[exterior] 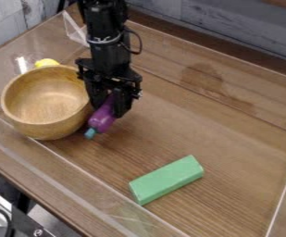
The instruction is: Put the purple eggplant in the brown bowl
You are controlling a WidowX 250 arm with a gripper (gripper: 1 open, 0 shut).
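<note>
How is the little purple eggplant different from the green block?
The glossy purple toy eggplant is rounded and small; the flat green rectangular block is boxy and longer. The eggplant hangs tilted, pinched in the gripper beside the brown wooden bowl; the block lies flat on the table, alone. Both are outside the bowl.
</note>
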